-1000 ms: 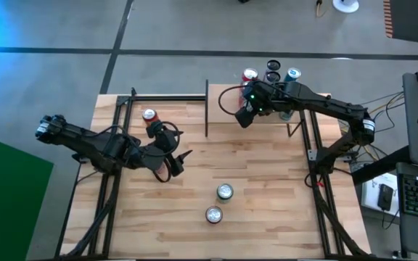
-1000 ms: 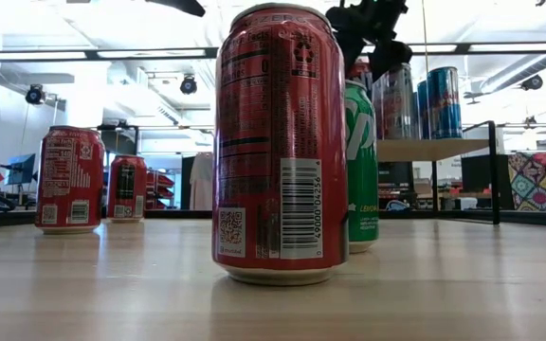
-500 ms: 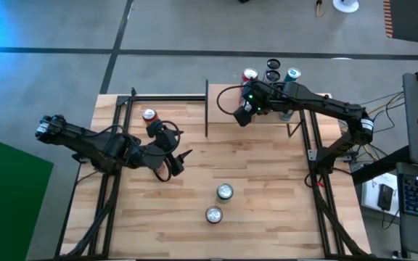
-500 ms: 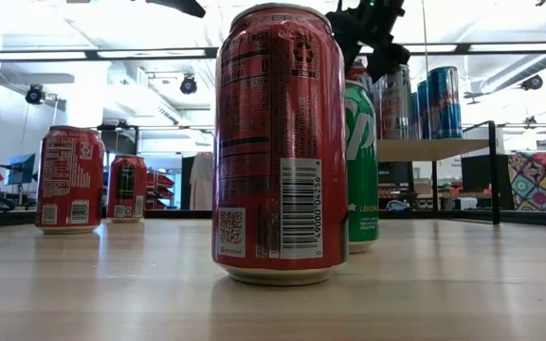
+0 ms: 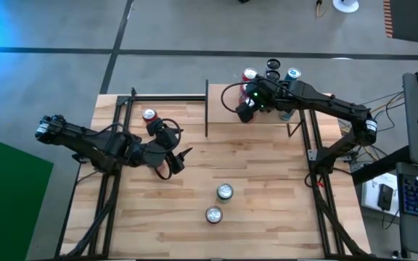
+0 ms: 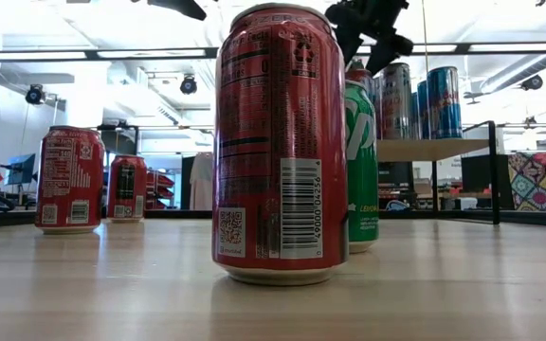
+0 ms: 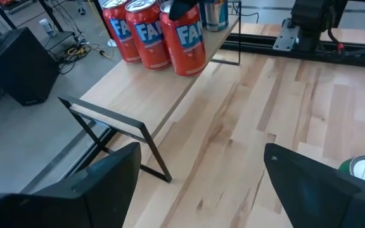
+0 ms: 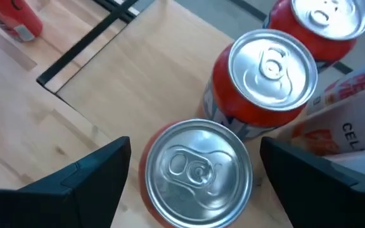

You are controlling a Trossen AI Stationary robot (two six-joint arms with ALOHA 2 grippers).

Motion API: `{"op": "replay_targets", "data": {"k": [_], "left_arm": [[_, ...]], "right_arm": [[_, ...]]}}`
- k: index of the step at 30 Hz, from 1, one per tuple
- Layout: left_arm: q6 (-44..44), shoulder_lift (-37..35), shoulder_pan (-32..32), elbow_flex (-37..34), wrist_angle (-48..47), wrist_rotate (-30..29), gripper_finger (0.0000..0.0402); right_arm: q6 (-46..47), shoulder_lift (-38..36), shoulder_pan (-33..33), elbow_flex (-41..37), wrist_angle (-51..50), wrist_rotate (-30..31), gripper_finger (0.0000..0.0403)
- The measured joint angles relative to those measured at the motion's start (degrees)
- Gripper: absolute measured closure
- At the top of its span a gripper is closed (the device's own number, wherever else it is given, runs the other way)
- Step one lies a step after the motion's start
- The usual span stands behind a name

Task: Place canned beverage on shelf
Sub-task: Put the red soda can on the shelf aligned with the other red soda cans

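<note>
The shelf (image 7: 138,88), a light-wood plank on black uprights, stands at the table's far right. Three red cans stand in a row on it, and the nearest one (image 8: 198,168) is upright right under my right gripper (image 8: 195,183). That gripper (image 5: 247,110) is open, with one finger on either side of the can's top, and hangs just above it without touching. More cans (image 5: 273,70) stand at the shelf's far end. My left gripper (image 5: 174,163) hovers open over the table's left middle with nothing between its fingers (image 7: 100,183).
Two cans stand on the table's near middle, a green one (image 5: 225,191) and a red one (image 5: 213,214). Another red can (image 5: 149,114) stands far left, close to my left arm. The black frame rails (image 5: 165,97) run along the table's far edge and sides.
My right gripper has risen a little above the shelf's red cans and drawn slightly toward the far edge. The can under it has stayed upright on the shelf.
</note>
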Motion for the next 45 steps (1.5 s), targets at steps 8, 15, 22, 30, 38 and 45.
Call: {"op": "replay_targets", "data": {"k": [8,15,22,30,38,45], "left_arm": [[0.3,0.0,0.7,0.0,0.0,0.1,0.0083],[-2.0,-1.0,0.7,0.0,0.0,0.1,0.0083],[-7.9,-3.6,0.7,-0.6,-4.1,-2.8,0.0085],[-11.7,-4.2,0.7,-2.3,-4.4,-3.5,0.0090],[-11.7,-3.9,0.8,-2.4,-4.2,-3.5,0.0090],[-11.7,-3.9,1.5,-2.4,-4.2,-3.6,0.0090]], "right_arm": [[-2.3,-0.2,2.1,4.3,-1.2,2.1,0.0066],[3.2,-1.1,9.4,6.2,-5.6,3.1,0.0100],[16.8,-1.7,20.5,-2.0,-7.9,12.0,0.0204],[23.0,-5.4,22.6,-20.1,4.9,17.9,0.0332],[17.2,-9.1,20.0,-29.5,14.4,21.4,0.0392],[10.8,-9.8,16.2,-32.1,20.4,19.3,0.0394]]}}
